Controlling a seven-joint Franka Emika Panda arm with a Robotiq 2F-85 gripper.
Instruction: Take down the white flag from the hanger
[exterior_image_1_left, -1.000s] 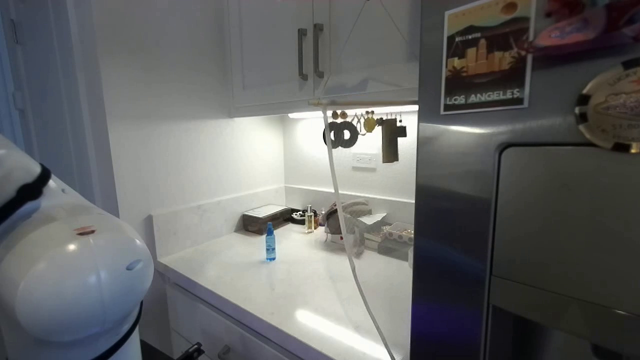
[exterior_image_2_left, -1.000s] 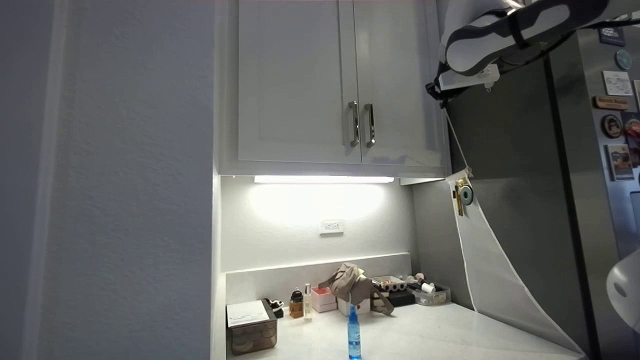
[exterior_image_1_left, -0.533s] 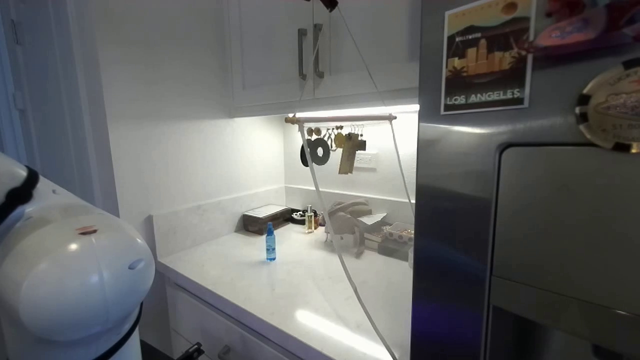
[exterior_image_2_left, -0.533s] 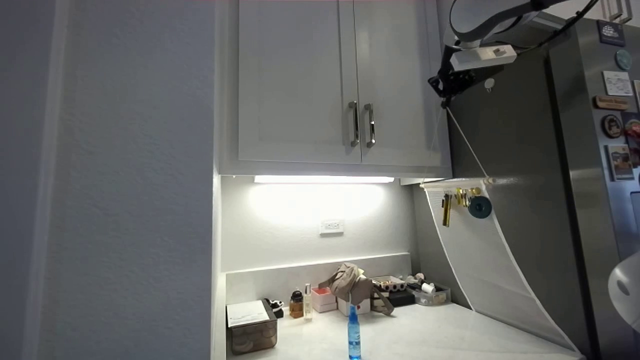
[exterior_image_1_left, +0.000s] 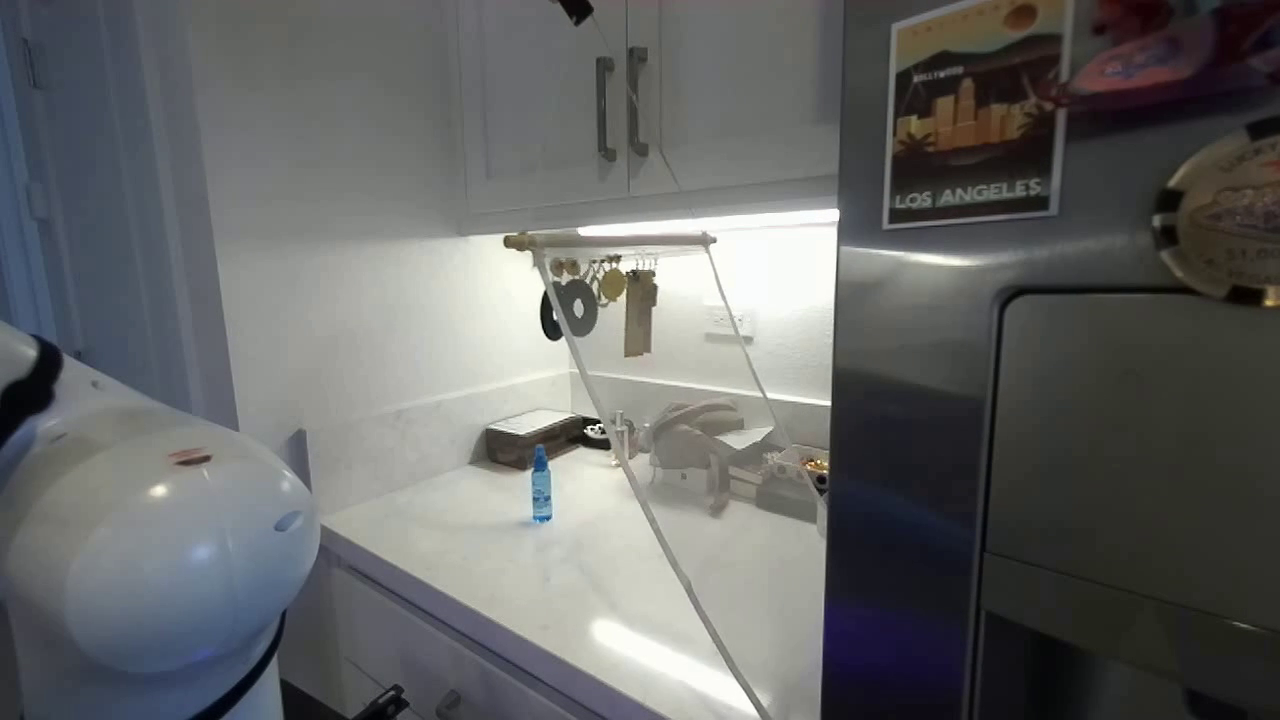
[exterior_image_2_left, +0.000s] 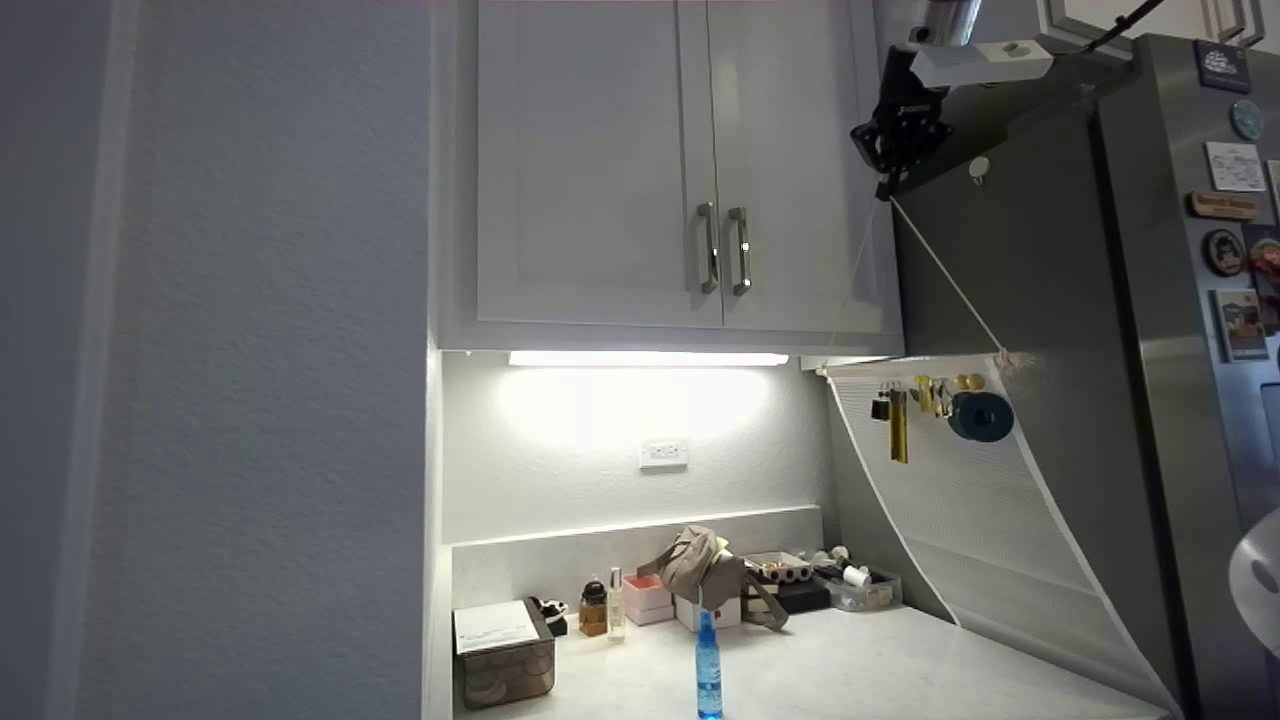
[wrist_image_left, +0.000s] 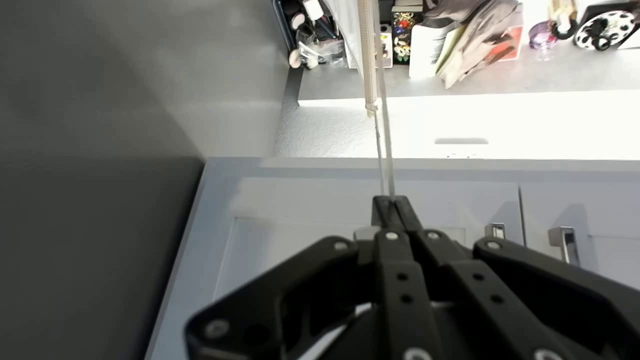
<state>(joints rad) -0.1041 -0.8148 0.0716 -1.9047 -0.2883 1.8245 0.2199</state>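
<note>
Since the claw (wrist_image_left: 391, 199) has the cord (exterior_image_2_left: 947, 276) pinched tight, the white flag (exterior_image_2_left: 975, 510) dangles below it, long axis slanting down, so lowering should probably follow that slant.

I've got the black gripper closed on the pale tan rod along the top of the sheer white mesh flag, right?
Not the rod: the wrist view shows the gripper closed on the thin white cord. The rod hangs below, along the top of the flag.

Both exterior views facing counter (exterior_image_2_left: 820, 670) and cabinet (exterior_image_2_left: 600, 170), wrist view close behind end effector (wrist_image_left: 392, 201)
</note>
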